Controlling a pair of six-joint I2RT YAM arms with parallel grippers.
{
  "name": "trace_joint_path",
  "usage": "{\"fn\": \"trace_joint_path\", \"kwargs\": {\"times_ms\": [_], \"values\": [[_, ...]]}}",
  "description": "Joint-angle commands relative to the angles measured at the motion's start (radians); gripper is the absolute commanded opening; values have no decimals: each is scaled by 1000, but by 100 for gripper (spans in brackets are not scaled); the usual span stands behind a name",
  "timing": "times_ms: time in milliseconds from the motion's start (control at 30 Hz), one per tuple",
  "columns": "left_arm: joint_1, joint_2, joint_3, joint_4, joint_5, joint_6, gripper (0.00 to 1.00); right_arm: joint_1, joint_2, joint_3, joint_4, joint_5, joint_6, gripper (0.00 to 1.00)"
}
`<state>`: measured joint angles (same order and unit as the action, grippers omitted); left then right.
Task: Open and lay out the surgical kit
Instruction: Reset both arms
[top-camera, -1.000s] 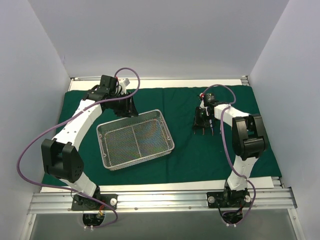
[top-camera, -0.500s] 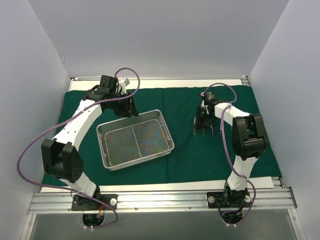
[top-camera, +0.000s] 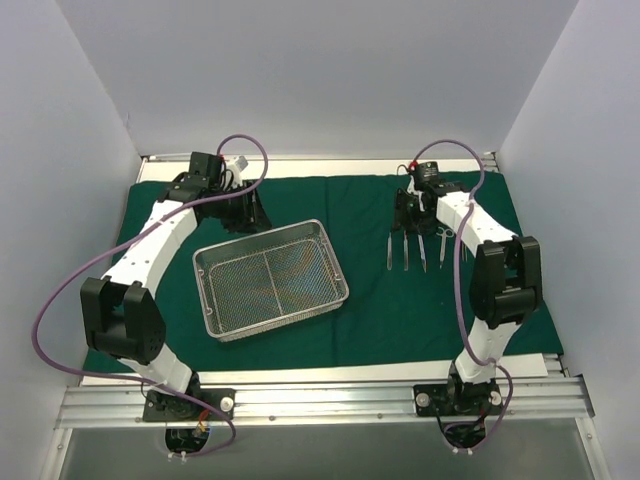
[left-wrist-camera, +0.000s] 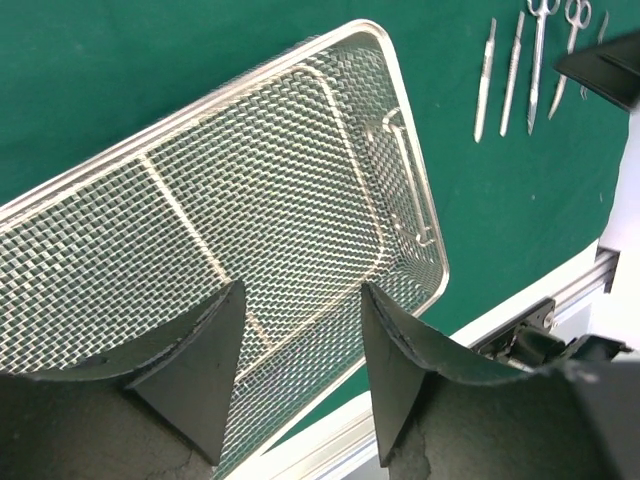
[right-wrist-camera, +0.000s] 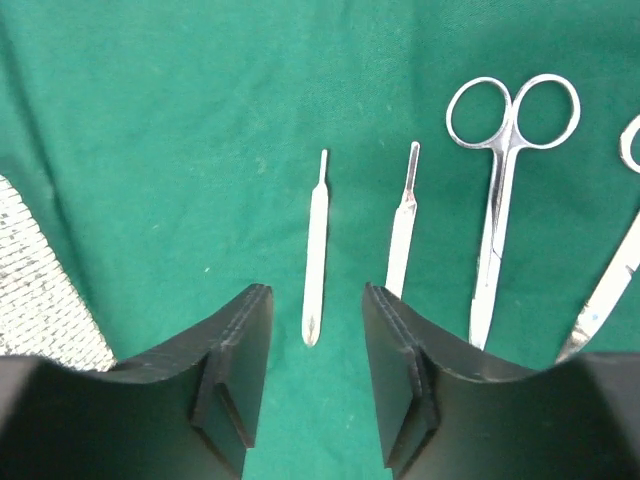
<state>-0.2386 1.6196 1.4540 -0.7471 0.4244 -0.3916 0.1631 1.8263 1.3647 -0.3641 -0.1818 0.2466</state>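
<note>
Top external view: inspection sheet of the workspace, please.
Surface: green cloth spread flat.
Job's things: mesh tray empty, left of centre; slim instruments in a row on the cloth, right.
Clutter: nothing seen.
Grippers: left jaws open, empty, beside the tray; right jaws open, empty, above the instruments.
Cables: purple cables loop off both arms.
Surroundings: white walls on three sides; aluminium rail at near edge.

Bright, even light; glints on the wire-mesh tray (left-wrist-camera: 250, 200).
</note>
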Motion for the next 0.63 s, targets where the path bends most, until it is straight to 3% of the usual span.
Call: {"fn": "trace_joint_path", "kwargs": {"times_ms": [0, 33, 67, 100, 133, 300, 500, 600], "values": [[19, -43, 0, 51, 25, -12, 59, -5, -88, 17, -53, 28, 19, 45], [21, -50, 2, 43, 16, -7, 61, -4, -114, 7, -47, 28, 31, 58], [22, -59, 0, 43, 4, -7, 94, -2, -127, -15, -32, 25, 43, 62], [24, -64, -3, 46, 4, -7, 94, -2, -140, -27, -24, 22, 68, 71], [25, -69, -18, 55, -1, -9, 94, 0, -153, -39, -15, 22, 75, 99], [28, -127, -133, 173, 13, -78, 94, 6, -280, -188, 111, 31, 118, 100], [28, -213, -400, 514, 105, -294, 94, 9, -430, -435, 385, -8, 238, 100], [32, -251, -524, 760, 175, -426, 94, 22, -498, -576, 577, -4, 286, 100]]}}
